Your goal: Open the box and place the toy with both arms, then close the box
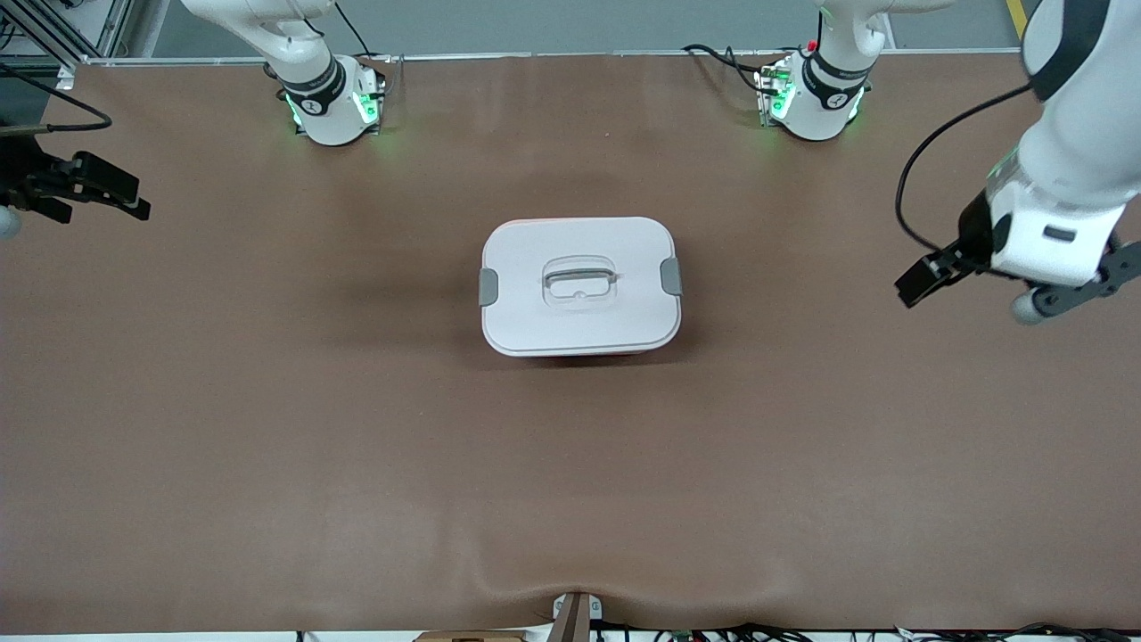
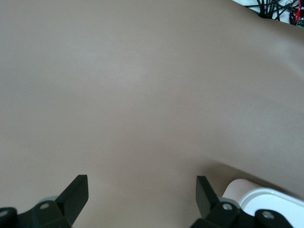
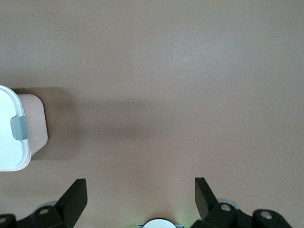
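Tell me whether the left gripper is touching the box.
Apart. The front view shows bare table between the left gripper, open over the left arm's end of the table, and the box.

My work surface is a wide table covered in smooth brown matting (image 1: 267, 446). Directly on it, near the middle, sits 1 rounded-rectangular box with a translucent pink tub and white lid (image 1: 579, 285), its 2 grey side clips (image 1: 488, 286) closed and its recessed central handle (image 1: 579, 279) facing up.
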Available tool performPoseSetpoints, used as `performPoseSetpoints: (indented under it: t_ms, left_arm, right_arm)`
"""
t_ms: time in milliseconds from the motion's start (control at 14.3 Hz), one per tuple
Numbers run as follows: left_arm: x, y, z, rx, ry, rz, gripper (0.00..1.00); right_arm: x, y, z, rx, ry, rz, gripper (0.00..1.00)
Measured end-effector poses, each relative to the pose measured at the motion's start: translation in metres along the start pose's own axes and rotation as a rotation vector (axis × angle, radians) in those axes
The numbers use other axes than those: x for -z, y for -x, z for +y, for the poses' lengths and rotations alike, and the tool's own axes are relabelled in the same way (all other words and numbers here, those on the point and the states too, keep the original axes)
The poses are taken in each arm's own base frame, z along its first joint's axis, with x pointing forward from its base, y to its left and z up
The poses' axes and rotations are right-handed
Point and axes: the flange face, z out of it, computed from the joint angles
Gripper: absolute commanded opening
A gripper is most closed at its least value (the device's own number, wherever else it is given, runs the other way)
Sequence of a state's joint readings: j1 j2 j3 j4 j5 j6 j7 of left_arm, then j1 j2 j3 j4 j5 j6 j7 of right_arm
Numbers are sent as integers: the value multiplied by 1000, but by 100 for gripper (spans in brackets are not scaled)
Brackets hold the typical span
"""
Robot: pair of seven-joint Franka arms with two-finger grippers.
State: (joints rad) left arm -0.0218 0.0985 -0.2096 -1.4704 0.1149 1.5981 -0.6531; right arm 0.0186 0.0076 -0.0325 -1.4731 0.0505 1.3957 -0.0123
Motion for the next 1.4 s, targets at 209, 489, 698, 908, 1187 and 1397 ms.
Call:
performPoseSetpoints:
  t_ms: [209,489,698,908,1187,1397]
  left_arm:
    - [37,14,-32,17,-15,8,100]
    - [55,25,-54,-103,-31,-2,100]
    - [42,11,-75,-199,-20,-42,100]
    - [38,10,-76,-290,-9,-55,100]
    - [36,4,-86,-414,-4,-53,100]
    - [30,2,-86,-440,-3,-54,100]
  right_arm:
    - [0,0,0,0,0,0,100]
    - [0,0,0,0,0,0,100]
    - [0,0,0,-1,0,0,100]
    - [0,0,0,-1,0,0,100]
    - [0,0,0,-1,0,0,100]
    - [0,0,0,-1,0,0,100]
